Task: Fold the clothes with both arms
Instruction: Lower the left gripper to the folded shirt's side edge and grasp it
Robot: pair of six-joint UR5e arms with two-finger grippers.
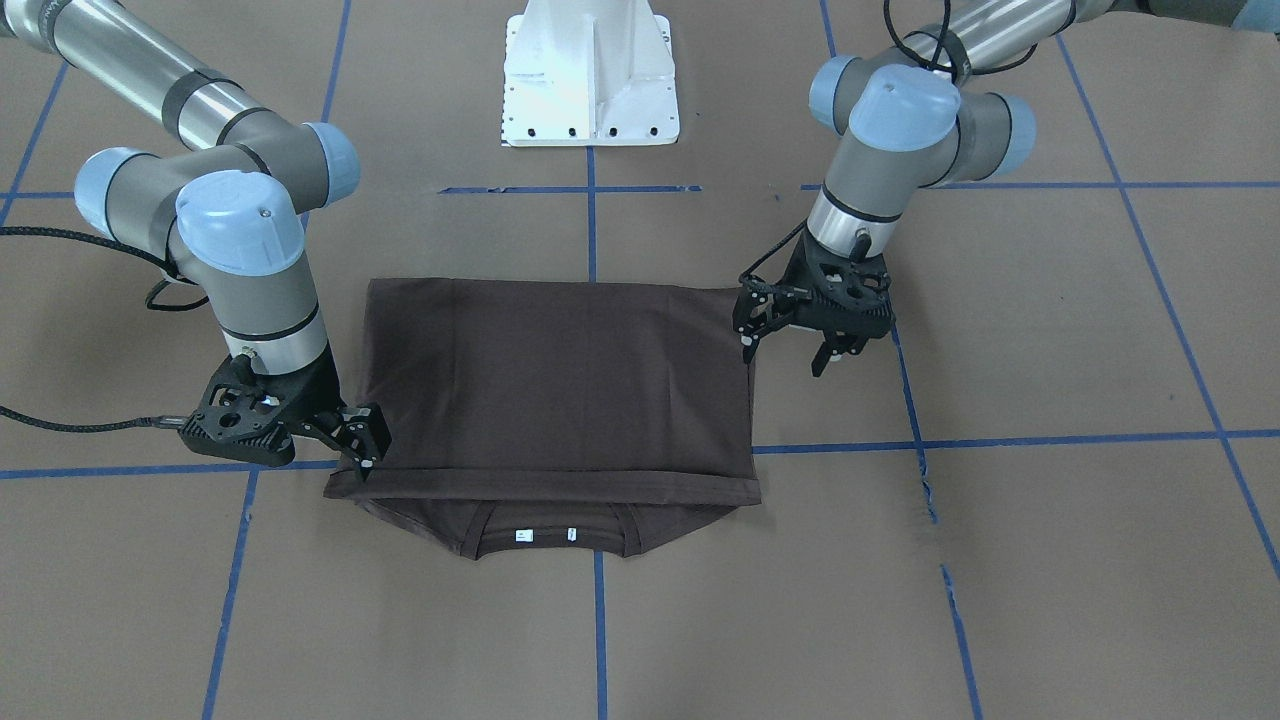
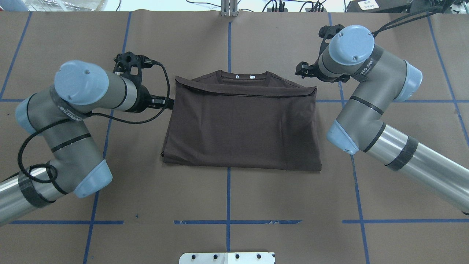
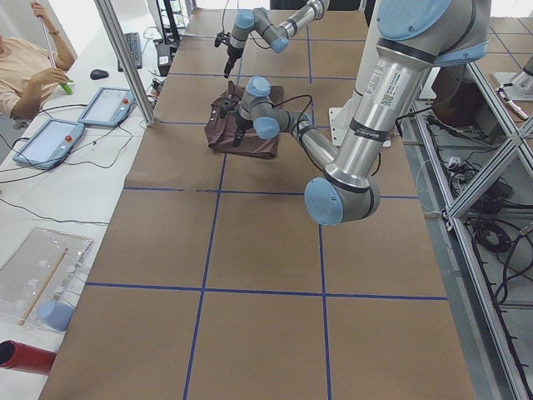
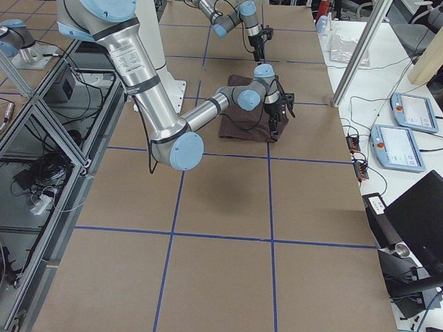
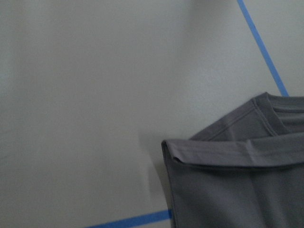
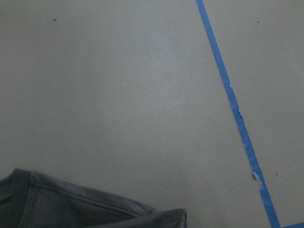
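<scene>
The clothes are one dark brown T-shirt, lying flat and folded into a rectangle. Its hem is laid over up to the collar, where small white labels show. My left gripper hovers open just off the shirt's edge on my left, holding nothing. My right gripper sits by the folded corner on the other side and looks open, off the cloth. The left wrist view shows the folded corner of the shirt on my left lying free. In the right wrist view another corner of the shirt lies free too, and no fingers appear.
The brown table top carries a grid of blue tape lines. The white pedestal base stands at the robot's side. A person and tablets are at a side table beyond the far edge.
</scene>
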